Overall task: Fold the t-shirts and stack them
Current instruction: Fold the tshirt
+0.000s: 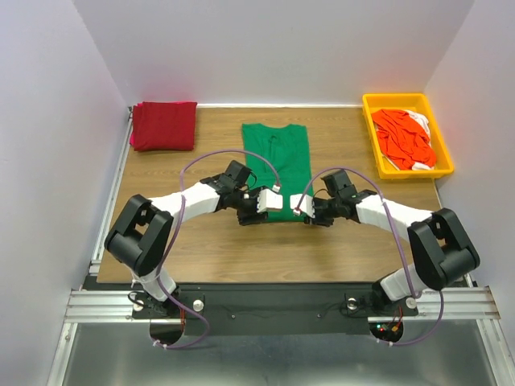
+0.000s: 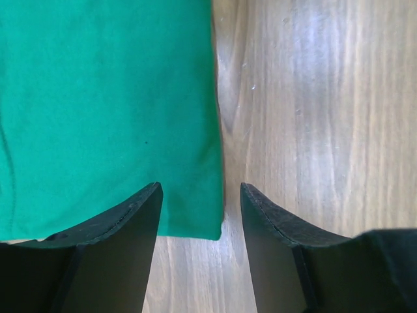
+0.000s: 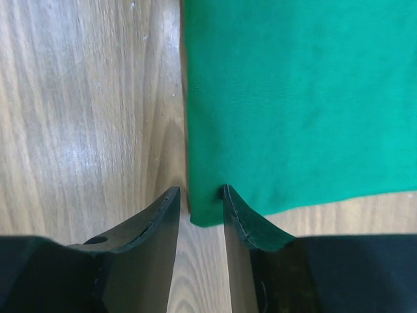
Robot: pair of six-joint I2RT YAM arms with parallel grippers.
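Note:
A bright green t-shirt (image 1: 276, 157), folded into a long strip, lies flat in the middle of the table. My left gripper (image 1: 271, 202) is at its near edge. In the left wrist view that gripper (image 2: 201, 189) is open, with a corner of the green t-shirt (image 2: 104, 111) lying between its fingers. My right gripper (image 1: 302, 211) is at the other near corner. In the right wrist view it (image 3: 199, 190) is narrowly open around the corner of the green t-shirt (image 3: 293, 98), and its right finger (image 3: 244, 222) rests on the cloth. A dark red t-shirt (image 1: 164, 125) lies folded at the far left.
A yellow tray (image 1: 438, 141) at the far right holds crumpled orange-red t-shirts (image 1: 401, 137) and a white one (image 1: 420, 121). White walls close in the table on three sides. Both arms reach inward from the near edge.

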